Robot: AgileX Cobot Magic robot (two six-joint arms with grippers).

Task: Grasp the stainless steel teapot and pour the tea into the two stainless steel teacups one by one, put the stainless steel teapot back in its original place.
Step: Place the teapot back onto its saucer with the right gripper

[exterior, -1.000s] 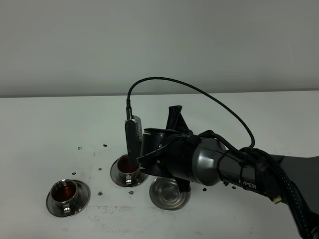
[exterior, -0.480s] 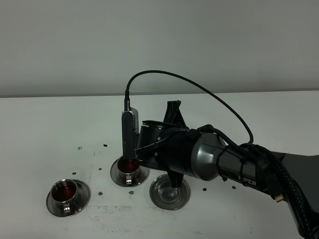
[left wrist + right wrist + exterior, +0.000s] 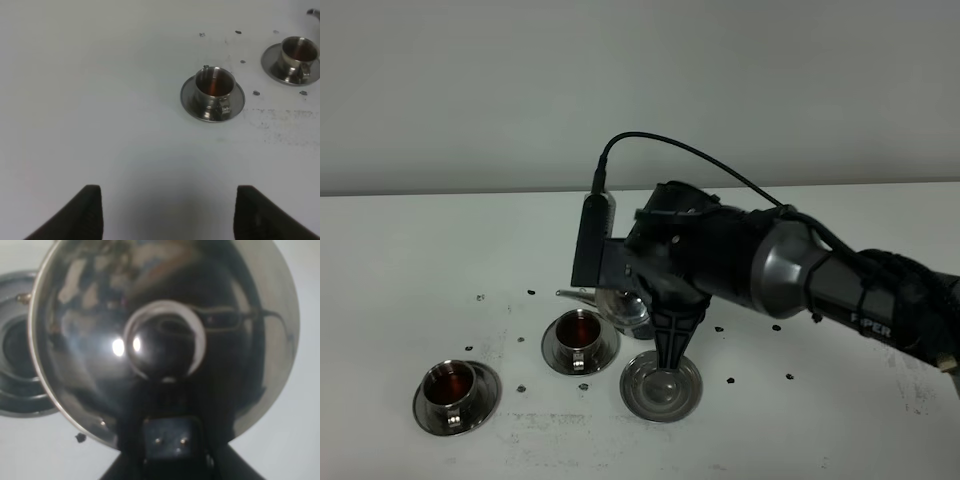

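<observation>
Teapot (image 3: 625, 305), pinched by its handle in the closed right tool (image 3: 167, 440), hangs levelled behind its empty saucer (image 3: 662, 388), beside both filled teacups (image 3: 578, 332).

White table (image 3: 410, 240), grey wall (image 3: 640, 90)

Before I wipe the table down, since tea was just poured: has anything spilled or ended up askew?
No puddle shows. Both teacups, the left teacup and the middle teacup, sit upright on saucers with reddish tea inside. Small dark specks dot the white table around them; they could be marks or drips. One empty saucer lies bare, with the teapot held behind it.
</observation>
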